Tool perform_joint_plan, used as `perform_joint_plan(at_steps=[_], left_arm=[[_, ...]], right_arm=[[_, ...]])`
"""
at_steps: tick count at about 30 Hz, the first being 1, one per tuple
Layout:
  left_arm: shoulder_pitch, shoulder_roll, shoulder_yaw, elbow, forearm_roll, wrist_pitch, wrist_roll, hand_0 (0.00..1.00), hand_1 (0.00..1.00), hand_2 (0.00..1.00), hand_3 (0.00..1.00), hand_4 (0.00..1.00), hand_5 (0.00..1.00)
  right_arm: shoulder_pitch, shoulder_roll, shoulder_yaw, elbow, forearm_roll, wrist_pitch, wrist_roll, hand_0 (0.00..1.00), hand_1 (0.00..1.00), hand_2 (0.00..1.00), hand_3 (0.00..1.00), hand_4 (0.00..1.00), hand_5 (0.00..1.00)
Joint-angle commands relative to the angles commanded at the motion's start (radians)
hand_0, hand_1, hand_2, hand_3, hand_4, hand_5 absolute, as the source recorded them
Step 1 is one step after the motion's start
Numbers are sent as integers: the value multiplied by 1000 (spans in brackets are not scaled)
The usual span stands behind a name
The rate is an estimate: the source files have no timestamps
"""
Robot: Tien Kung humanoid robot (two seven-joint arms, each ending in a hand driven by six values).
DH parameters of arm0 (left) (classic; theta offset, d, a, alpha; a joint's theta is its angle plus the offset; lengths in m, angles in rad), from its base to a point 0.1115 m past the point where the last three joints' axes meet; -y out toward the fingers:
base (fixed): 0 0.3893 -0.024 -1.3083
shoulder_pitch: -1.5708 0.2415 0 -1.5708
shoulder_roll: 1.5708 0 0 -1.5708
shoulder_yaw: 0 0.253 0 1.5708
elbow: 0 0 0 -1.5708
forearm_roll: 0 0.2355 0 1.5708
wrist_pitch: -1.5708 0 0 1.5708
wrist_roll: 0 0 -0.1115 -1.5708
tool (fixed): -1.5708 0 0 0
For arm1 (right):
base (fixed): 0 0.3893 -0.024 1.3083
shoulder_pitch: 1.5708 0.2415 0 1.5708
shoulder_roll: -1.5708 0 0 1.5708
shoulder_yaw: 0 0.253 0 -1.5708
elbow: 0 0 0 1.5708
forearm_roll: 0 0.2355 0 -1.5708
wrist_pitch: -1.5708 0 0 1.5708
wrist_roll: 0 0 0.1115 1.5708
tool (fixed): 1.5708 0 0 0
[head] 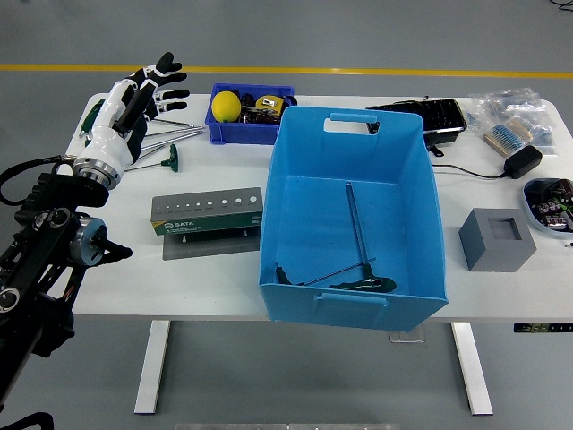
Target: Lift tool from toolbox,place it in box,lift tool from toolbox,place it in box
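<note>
Left robot hand (143, 87) is empty, fingers spread, up over the green-handled wrenches (159, 143) at the surface's (134, 278) far-left. Two wrenches (354, 269) already lie in the blue box (354, 309). Drop straight onto one handle (the nearest green one (172, 158) looks easiest), close fully before lifting.

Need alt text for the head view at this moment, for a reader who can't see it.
The robot's left hand, fingers spread and empty, is raised over the green T-handle wrenches at the white table's far left. A large blue box at the centre holds T-handle tools, with a green tool holder beside it.
</note>
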Motion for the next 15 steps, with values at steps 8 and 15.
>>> perform_joint_plan(at_steps=[8,15], left_arm=[[86,-20,-78,8,15,-17,13,564,592,687,661,998,774],[147,-44,-151,39,167,-15,-50,567,597,693,662,998,777]], right_arm=[[-3,1,-5,0,8,1,5,672,644,716,589,849,750],[-6,2,-4,1,9,0,8,672,644,717,588,848,750]])
